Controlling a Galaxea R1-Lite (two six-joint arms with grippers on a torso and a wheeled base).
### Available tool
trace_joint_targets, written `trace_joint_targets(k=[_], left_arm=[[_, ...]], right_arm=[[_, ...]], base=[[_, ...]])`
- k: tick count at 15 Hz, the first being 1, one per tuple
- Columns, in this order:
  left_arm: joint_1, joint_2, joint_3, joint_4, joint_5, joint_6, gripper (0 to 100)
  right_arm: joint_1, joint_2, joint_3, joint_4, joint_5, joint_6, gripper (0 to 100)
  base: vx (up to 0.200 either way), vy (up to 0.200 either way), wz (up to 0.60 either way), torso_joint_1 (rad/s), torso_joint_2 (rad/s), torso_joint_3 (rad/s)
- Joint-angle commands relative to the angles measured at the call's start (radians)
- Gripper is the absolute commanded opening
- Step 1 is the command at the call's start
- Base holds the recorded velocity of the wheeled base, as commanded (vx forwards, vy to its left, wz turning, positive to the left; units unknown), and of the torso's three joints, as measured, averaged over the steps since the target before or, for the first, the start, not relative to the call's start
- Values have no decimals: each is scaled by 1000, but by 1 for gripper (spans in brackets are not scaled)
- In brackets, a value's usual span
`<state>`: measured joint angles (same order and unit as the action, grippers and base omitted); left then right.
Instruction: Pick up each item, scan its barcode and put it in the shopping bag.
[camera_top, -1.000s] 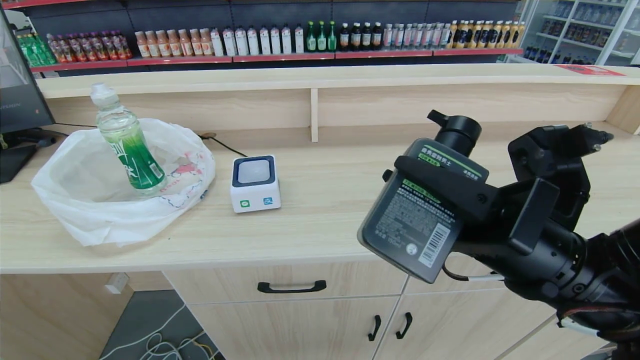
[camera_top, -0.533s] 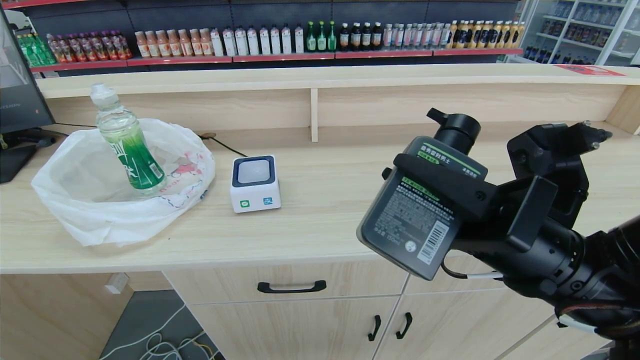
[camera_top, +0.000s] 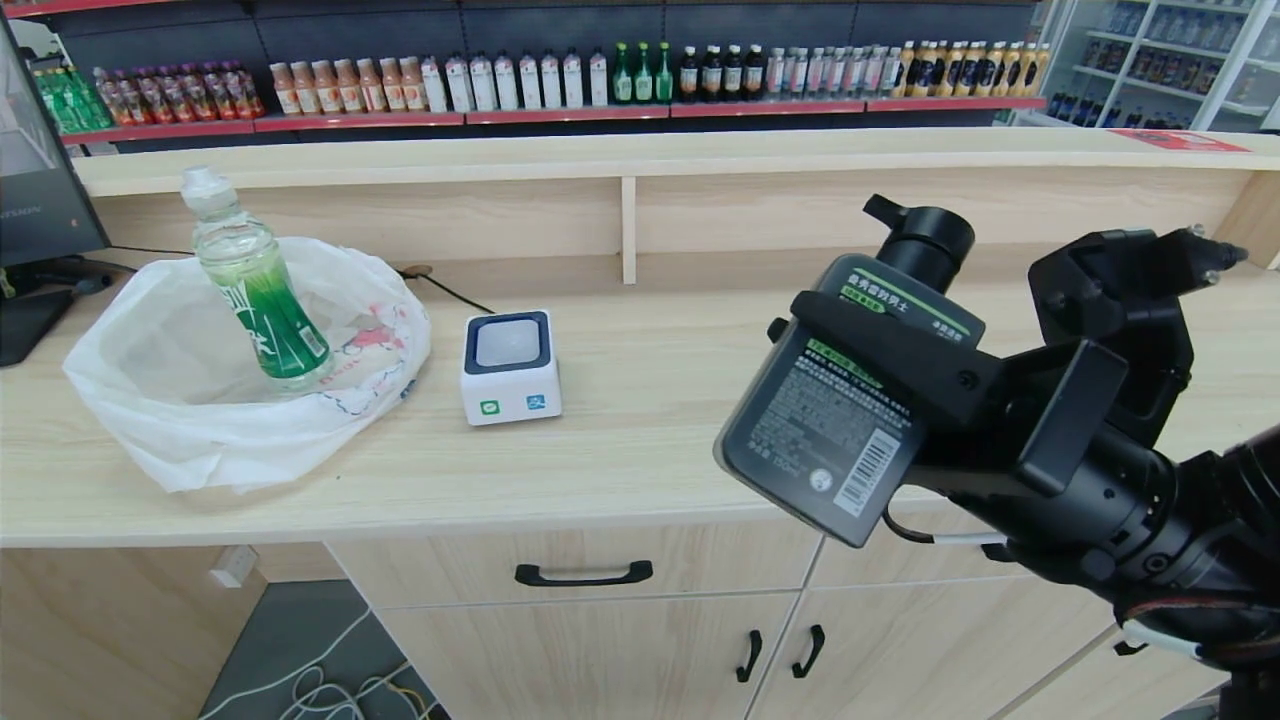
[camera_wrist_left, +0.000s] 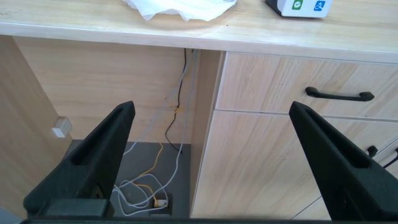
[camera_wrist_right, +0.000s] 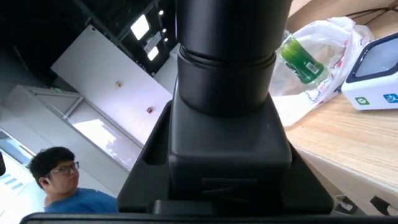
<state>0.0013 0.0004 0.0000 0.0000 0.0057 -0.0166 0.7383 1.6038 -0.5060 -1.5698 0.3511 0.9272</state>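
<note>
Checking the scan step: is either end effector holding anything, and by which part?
The right end effector grips the dark pump bottle across its upper body, below the neck. The left end effector is open and empty.

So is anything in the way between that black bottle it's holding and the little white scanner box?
Nothing visible does. The black bottle is held in the right arm's jaws, off to the right of the scanner, and only bare counter lies between them. The shopping bag sits beyond the scanner.

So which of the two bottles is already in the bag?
The clear green-labelled plastic bottle, leaning in the white plastic bag; the dark grey pump bottle is clamped in the right gripper.
</note>
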Motion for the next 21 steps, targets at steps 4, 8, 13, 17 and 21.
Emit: trace_joint_targets(k=[4,8,13,17,21], left_arm=[[0,0,0,0,0,0,100],[0,0,0,0,0,0,100],[0,0,0,0,0,0,100],[0,0,0,0,0,0,100],[0,0,0,0,0,0,100]], right_arm=[[0,-1,9,-1,0,-99,0],[-36,-16,73,-1,0,-275,0],[-89,21,69,-1,-21,-570,0],[-89,45,67,-1,-158,-755,0],[-114,38,101,-1,-339,-867,0]], base=[[0,0,0,0,0,0],[0,0,0,0,0,0],[0,0,0,0,0,0],[0,0,0,0,0,0],[0,0,0,0,0,0]])
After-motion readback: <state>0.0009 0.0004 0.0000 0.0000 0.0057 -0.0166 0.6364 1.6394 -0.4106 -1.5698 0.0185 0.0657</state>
